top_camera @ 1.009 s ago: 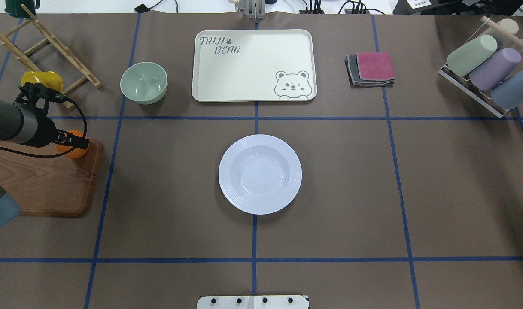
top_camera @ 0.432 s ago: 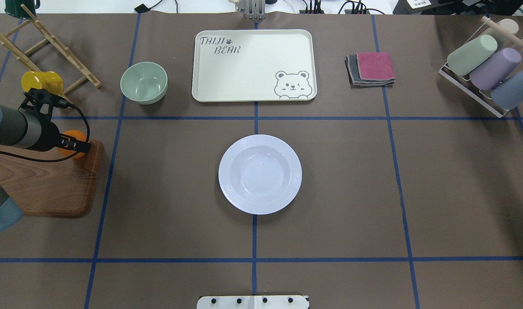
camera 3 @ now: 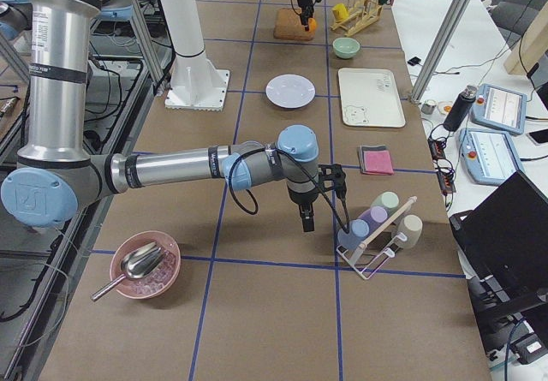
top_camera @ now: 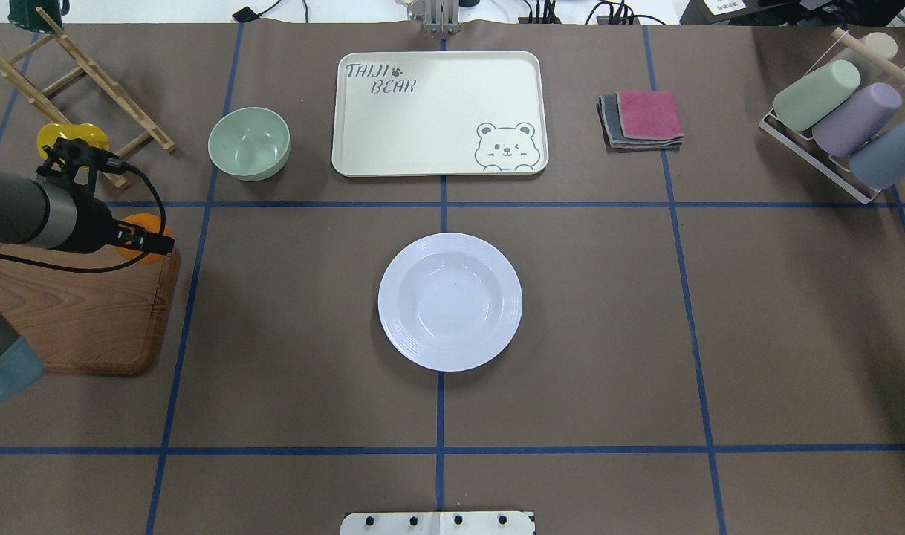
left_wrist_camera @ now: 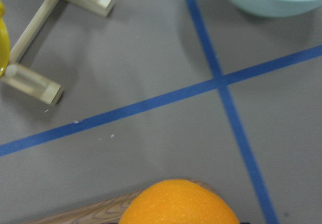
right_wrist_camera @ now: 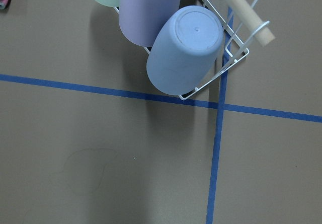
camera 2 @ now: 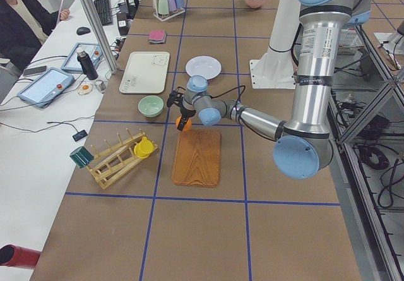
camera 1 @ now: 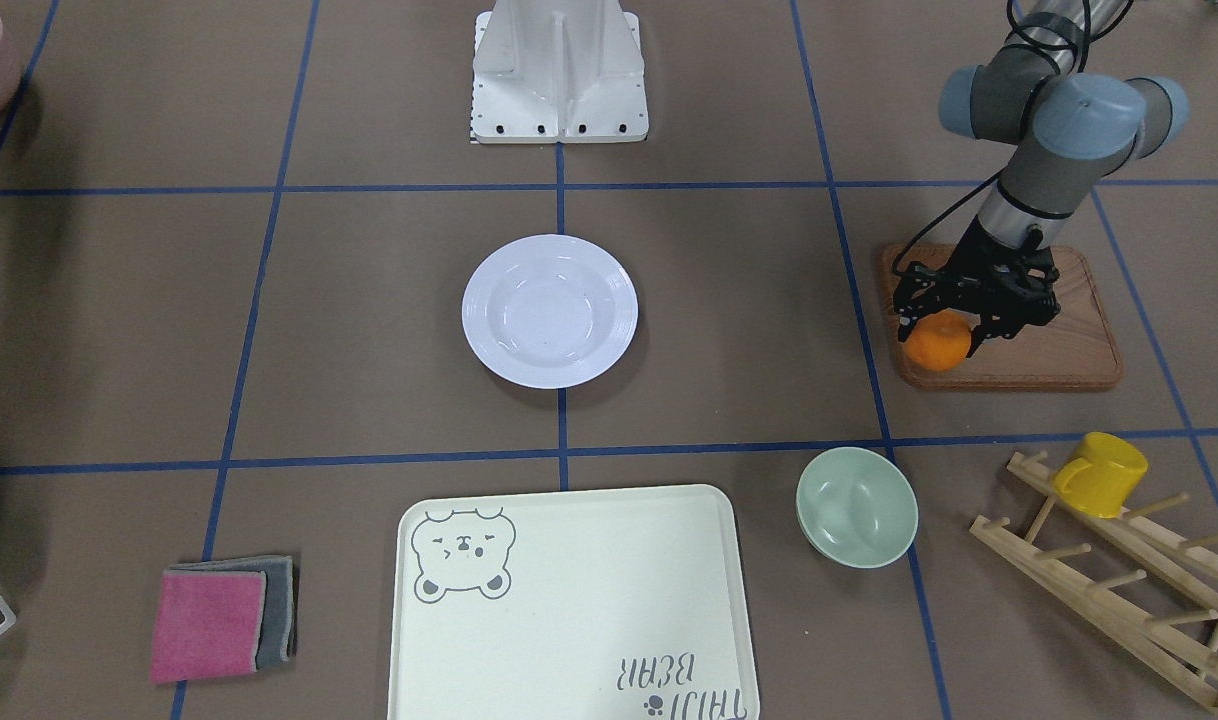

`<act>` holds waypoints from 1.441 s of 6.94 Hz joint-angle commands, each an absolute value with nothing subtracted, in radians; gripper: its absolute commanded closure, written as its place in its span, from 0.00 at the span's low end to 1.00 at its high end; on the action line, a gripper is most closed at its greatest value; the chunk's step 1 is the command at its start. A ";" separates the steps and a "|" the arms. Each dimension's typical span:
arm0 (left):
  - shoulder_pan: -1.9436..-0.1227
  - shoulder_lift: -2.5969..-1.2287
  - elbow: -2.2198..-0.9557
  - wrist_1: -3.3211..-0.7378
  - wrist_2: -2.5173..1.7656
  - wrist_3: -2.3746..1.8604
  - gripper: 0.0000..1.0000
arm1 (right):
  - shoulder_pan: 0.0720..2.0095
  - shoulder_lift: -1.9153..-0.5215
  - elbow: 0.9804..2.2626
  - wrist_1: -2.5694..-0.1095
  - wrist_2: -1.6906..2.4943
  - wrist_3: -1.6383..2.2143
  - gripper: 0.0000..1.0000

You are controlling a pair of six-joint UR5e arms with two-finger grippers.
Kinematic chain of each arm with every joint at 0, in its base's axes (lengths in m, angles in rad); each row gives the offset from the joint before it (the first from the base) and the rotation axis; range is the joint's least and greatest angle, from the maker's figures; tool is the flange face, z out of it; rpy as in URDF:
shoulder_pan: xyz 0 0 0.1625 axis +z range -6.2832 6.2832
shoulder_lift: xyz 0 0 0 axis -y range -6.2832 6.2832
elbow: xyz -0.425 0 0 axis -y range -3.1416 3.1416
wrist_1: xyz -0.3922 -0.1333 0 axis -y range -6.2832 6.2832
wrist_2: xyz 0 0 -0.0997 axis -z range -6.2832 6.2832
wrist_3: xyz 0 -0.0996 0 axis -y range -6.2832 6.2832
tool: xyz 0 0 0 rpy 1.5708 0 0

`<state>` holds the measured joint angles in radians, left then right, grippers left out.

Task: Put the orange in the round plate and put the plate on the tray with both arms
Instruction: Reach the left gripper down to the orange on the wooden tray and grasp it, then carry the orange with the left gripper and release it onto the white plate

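While the orange (camera 1: 937, 343) is gripped, a bowl (camera 1: 857, 507) flanks the tray (camera 1: 589, 585).

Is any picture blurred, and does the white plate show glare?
Overhead view: sharp, with soft pale highlights inside the round plate, no strong glare. Left wrist view: slightly soft all over, the orange cut off by the bottom edge.

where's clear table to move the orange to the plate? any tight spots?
Bare table between the wooden board and the round plate, and between plate and tray. Open too from the plate to the cup rack. Tight: past the left gripper, shut on the orange, where green bowl, peg rack and yellow mug cluster.
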<state>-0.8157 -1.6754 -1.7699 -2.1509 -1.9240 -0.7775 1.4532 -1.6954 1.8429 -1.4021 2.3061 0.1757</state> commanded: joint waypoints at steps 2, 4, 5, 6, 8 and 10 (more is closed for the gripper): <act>-0.697 -2.001 -1.798 -1.815 -1.849 -1.013 1.00 | 1.387 -1.663 1.845 -1.335 2.306 0.358 0.00; -0.605 -2.190 -1.789 -1.622 -1.812 -1.113 1.00 | 1.287 -1.628 1.845 -1.273 2.274 0.532 0.00; -0.556 -2.250 -1.752 -1.620 -1.809 -1.167 1.00 | 1.260 -1.606 1.845 -1.273 2.264 0.573 0.00; -0.516 -2.358 -1.639 -1.621 -1.757 -1.225 1.00 | 1.228 -1.579 1.845 -1.273 2.249 0.628 0.00; -0.425 -2.444 -1.472 -1.685 -1.671 -1.249 1.00 | 1.177 -1.527 1.845 -1.272 2.229 0.713 0.00; -0.413 -2.436 -1.421 -1.745 -1.671 -1.246 0.50 | 1.149 -1.509 1.848 -1.272 2.230 0.750 0.00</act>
